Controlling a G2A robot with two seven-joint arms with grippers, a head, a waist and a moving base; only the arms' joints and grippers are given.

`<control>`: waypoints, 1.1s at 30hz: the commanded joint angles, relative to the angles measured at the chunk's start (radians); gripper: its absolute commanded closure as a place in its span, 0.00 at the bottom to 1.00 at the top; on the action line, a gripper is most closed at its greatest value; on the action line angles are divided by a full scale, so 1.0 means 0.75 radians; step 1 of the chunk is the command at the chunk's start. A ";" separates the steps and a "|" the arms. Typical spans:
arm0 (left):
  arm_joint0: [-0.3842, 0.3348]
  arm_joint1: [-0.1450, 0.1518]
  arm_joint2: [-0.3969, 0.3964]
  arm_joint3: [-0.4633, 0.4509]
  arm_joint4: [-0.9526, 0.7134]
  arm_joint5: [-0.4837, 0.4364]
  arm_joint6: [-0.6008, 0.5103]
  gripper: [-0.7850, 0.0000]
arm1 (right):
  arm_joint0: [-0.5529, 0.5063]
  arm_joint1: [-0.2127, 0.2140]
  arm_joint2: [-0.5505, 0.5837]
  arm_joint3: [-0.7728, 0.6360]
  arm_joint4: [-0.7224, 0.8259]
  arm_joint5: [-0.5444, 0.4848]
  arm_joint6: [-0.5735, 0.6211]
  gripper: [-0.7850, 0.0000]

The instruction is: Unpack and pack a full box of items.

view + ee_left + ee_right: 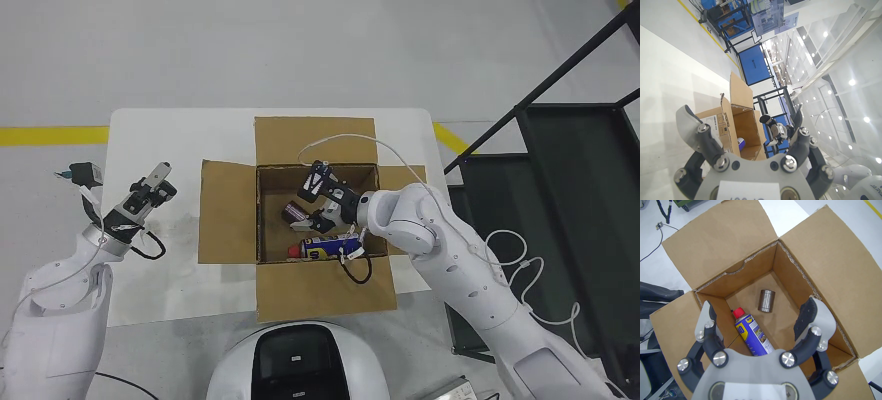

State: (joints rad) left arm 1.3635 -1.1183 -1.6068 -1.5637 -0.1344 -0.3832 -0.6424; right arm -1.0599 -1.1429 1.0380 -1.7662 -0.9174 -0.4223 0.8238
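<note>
**Desk and box.** A white desk [160, 130] carries one cardboard box [315, 140]. The box stands near the middle of the desk with all four flaps folded outward and the interior exposed.

**Contents.** Two items rest on the box floor.
- A spray can [753, 334] with a blue body and a red cap lies on its side. In the top view it lies along the box wall nearest the robot, cap toward the robot's left.
- A metal cylinder [766, 301], dark and polished, rests near the cap end of the can. A strip of bare cardboard separates the two items, so they do not touch.

**Right arm.** The right pincer [758, 303] is held over the box opening. Its fingers are spread wide and released, with nothing between them. In the right wrist view, both items lie below the gap between the fingers. No finger touches either item or the cardboard.

**Left arm.** The left pincer [742, 111] is positioned over the bare desk on the robot's left, well apart from the box. Its fingers are also spread and released, and they grasp nothing. The left wrist view looks across the desk into the box, where the can's end shows against the inner wall.
</note>
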 commanded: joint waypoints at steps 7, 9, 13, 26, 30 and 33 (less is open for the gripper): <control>0.000 0.000 0.000 0.000 0.000 0.000 0.000 0.00 | 0.000 0.000 0.000 0.000 0.000 0.000 0.000 0.00; 0.000 0.000 0.000 0.000 0.000 0.000 0.000 0.00 | 0.000 0.000 0.000 0.000 0.000 0.000 0.000 0.00; 0.000 0.000 0.000 0.000 0.000 0.000 0.000 0.00 | 0.040 -0.008 -0.042 0.058 0.026 -0.043 0.011 0.00; 0.000 0.000 0.000 0.000 0.000 0.000 0.000 0.00 | 0.422 -0.151 -0.413 0.640 0.129 -0.119 -0.054 0.00; 0.000 0.000 0.000 0.000 0.000 0.000 0.000 0.00 | 0.484 -0.200 -0.496 0.795 0.146 -0.098 -0.098 0.00; 0.000 0.000 0.000 0.000 0.000 0.000 0.000 0.00 | 0.513 -0.229 -0.540 0.890 0.142 -0.086 -0.115 0.00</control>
State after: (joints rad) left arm 1.3635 -1.1183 -1.6068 -1.5637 -0.1344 -0.3832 -0.6424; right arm -0.6805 -1.3089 0.6413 -1.1222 -0.8095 -0.4894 0.7401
